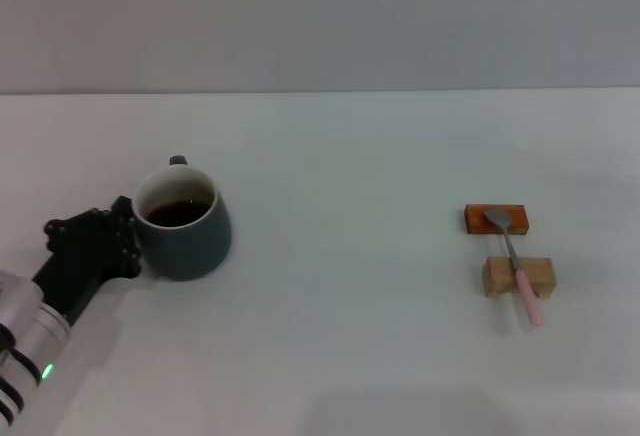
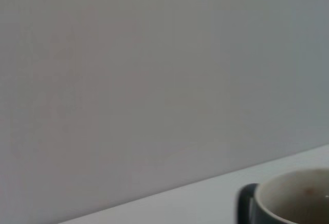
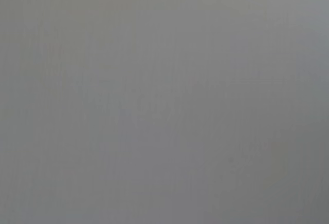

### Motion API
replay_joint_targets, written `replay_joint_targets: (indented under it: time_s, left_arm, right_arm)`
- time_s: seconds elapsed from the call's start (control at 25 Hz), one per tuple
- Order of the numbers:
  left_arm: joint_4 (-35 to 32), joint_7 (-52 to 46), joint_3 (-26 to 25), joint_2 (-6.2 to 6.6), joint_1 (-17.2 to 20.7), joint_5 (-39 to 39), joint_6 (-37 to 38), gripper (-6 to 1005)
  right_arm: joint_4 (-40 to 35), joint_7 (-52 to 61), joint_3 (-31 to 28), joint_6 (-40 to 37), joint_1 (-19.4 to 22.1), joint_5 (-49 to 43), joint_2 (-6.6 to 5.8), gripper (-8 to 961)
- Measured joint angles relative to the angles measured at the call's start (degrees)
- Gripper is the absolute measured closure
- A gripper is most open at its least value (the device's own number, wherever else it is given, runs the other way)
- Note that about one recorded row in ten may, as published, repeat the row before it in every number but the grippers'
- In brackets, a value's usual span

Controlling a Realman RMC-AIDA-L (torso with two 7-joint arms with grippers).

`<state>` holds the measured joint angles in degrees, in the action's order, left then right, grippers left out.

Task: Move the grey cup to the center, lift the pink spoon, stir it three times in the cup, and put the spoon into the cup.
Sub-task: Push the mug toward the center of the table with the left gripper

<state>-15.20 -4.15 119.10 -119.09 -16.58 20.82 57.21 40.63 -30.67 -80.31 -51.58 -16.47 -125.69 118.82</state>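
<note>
The grey cup (image 1: 186, 240) stands on the left part of the white table (image 1: 340, 336), dark liquid inside and its small handle pointing to the far side. My left gripper (image 1: 124, 240) is pressed up against the cup's left side, low over the table. The left wrist view catches the cup's rim and handle (image 2: 290, 199) close by. Far off on the right lies the pink spoon (image 1: 516, 266), its metal bowl on a red-brown block (image 1: 474, 220) and its pink handle across a pale wooden block (image 1: 540, 276). My right arm is out of sight; its wrist view is plain grey.
A grey wall (image 1: 320, 16) rises behind the table's far edge. White tabletop stretches between the cup and the two blocks.
</note>
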Motion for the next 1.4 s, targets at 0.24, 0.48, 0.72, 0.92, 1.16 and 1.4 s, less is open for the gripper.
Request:
replay_joint_targets:
  time_s: [0.24, 0.48, 0.72, 0.92, 1.16, 1.4]
  left_arm:
    - [-2.12, -0.11, 4.82, 0.00, 0.01, 0.31, -0.11, 1000]
    - [-6.18, -0.14, 8.59, 0.00, 0.88, 0.49, -0.22, 1000]
    - [-7.78, -0.15, 10.25, -0.01, 1.06, 1.79, -0.39, 1000]
    - [-3.92, 0.61, 6.04, 0.11, -1.69, 7.82, -0.44, 1000]
    - [-0.26, 0.48, 3.17, 0.01, -6.20, 7.80, -2.21, 1000]
    - [-1.17, 0.52, 4.28, -0.02, -8.26, 7.02, -5.11, 1000]
  right_arm:
    - [-0.03, -0.01, 0.05, 0.00, -0.19, 0.00, 0.00, 599]
    - [0.05, -0.01, 0.07, -0.01, -0.29, 0.00, 0.00, 599]
    - [0.10, -0.01, 0.08, 0.00, -0.31, 0.01, 0.07, 599]
    - [0.14, -0.01, 0.11, 0.00, -0.10, 0.01, 0.15, 599]
    - [0.80, -0.01, 0.70, 0.04, 0.42, 0.20, 0.18, 599]
    - [0.90, -0.01, 0.77, 0.07, 0.47, 0.28, 0.18, 598]
